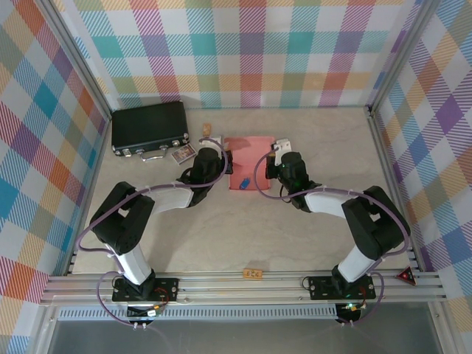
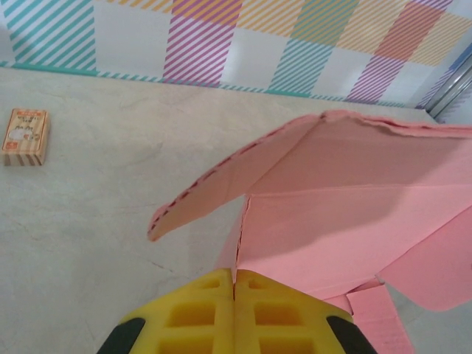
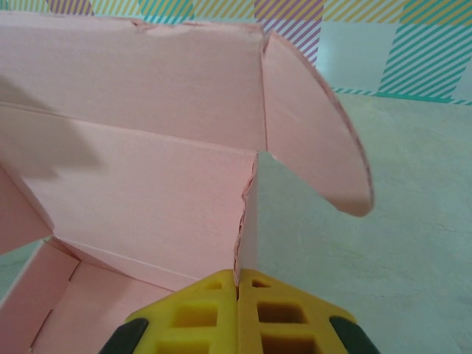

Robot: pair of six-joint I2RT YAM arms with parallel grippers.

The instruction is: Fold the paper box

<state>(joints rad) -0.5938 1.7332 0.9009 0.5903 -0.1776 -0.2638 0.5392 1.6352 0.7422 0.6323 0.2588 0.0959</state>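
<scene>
The salmon-pink paper box [image 1: 248, 164] lies partly folded at mid-table between both arms. My left gripper [image 2: 234, 276] is shut on the box's left side wall, its yellow fingers [image 2: 199, 313] pinching the thin card edge [image 2: 237, 247]. In that view a rounded flap [image 2: 214, 184] juts left and the back panel [image 2: 354, 177] stands up. My right gripper [image 3: 237, 279] is shut on the right side wall [image 3: 247, 236], yellow fingertips [image 3: 276, 313] pressed together on it. A curved flap [image 3: 317, 133] sticks out to the right. From above, the left gripper [image 1: 224, 158] and right gripper [image 1: 274, 161] flank the box.
A black case with metal latches [image 1: 150, 127] sits at the back left. A small card packet [image 1: 183, 153] lies by it, another small box [image 2: 25, 136] on the table behind. A blue item [image 1: 242, 184] rests at the box's front. An orange tag [image 1: 252, 274] lies near the front edge.
</scene>
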